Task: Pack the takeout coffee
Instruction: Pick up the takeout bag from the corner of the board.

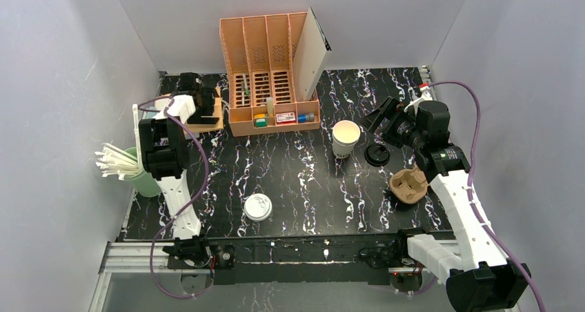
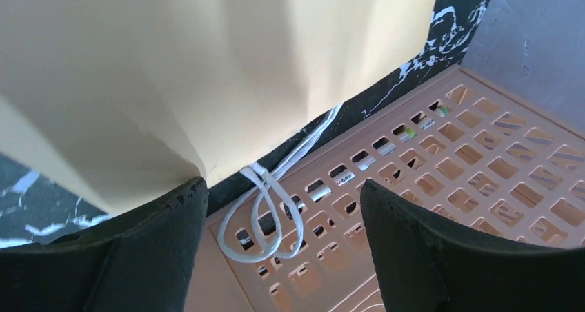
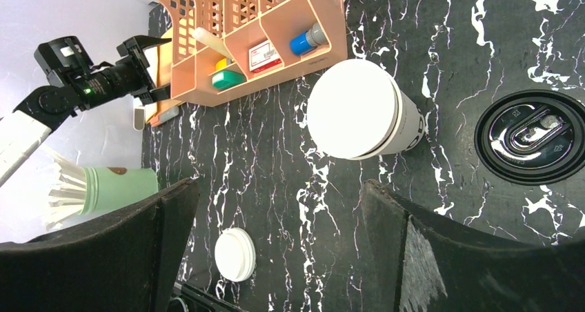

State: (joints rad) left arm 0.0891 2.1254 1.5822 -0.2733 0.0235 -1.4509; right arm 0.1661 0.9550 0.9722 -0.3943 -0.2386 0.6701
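The takeout coffee cup (image 1: 345, 138), a small white paper cup, stands upright and uncovered at mid-table (image 3: 359, 112). Its black lid (image 1: 377, 154) lies flat on the table just right of it (image 3: 534, 136). My right gripper (image 1: 378, 119) hovers open above and behind them, and nothing sits between its fingers (image 3: 279, 188). At the far left my left gripper (image 1: 210, 105) is open over a flat kraft paper bag (image 1: 207, 123). In the left wrist view the bag (image 2: 172, 70) and its white handle loops (image 2: 265, 208) lie ahead of the empty left gripper (image 2: 283, 188).
An orange slotted organizer (image 1: 269, 77) stands at the back, its perforated wall (image 2: 483, 174) beside the bag. A brown pulp cup carrier (image 1: 408, 186) sits by the right arm. A flat white lid (image 1: 258, 207) lies near the front. A green cup of straws (image 1: 138, 168) is at the left edge.
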